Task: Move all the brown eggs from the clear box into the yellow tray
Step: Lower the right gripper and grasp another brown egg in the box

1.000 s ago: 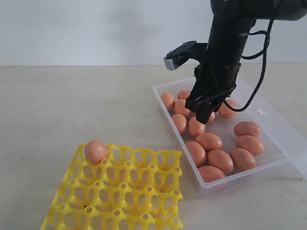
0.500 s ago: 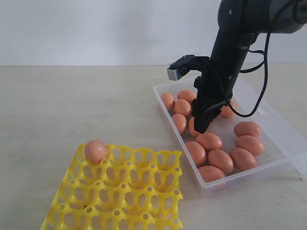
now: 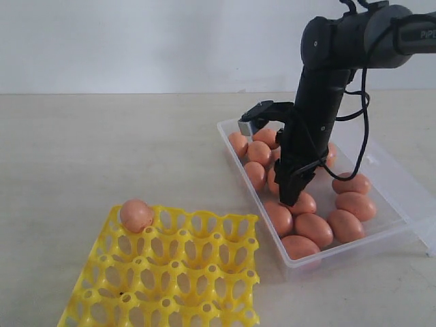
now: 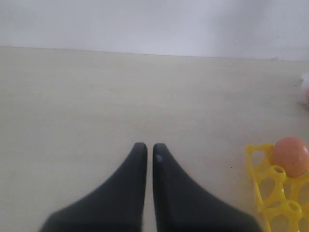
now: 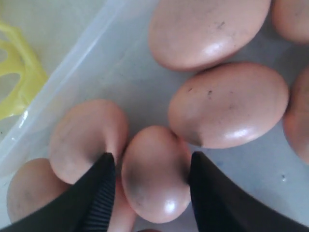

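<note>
Down into the box [image 3: 340, 255] has come the right gripper [image 3: 291, 196] over the last second, sinking from above the eggs [image 3: 344, 204] to a spot among them near the box's middle, on the side toward the tray [image 3: 177, 272].

We judge the step in hand to be the second pick. One egg [image 3: 136, 215] already sits in the tray's corner cell, the corner farthest from the box's near end, and all the others lie inside the box. In the right wrist view the fingers [image 5: 101, 193] stand apart on either side of one egg [image 5: 155, 174], flanking it without yet clamping it.

Next, we think, comes a gentle squeeze and then a straight lift. Neighbouring eggs press close on both sides and could be nudged or dragged along.

Away from the box, the left gripper [image 4: 146, 148] hangs over bare table [image 4: 72, 96], its fingers drawn nearly together on nothing.

For writing, we find only white lettering [image 3: 426, 33] on the arm [image 3: 327, 82] above the box. It begins "PIP" and is cut off by the picture's edge. We read no labels on the box or tray.
</note>
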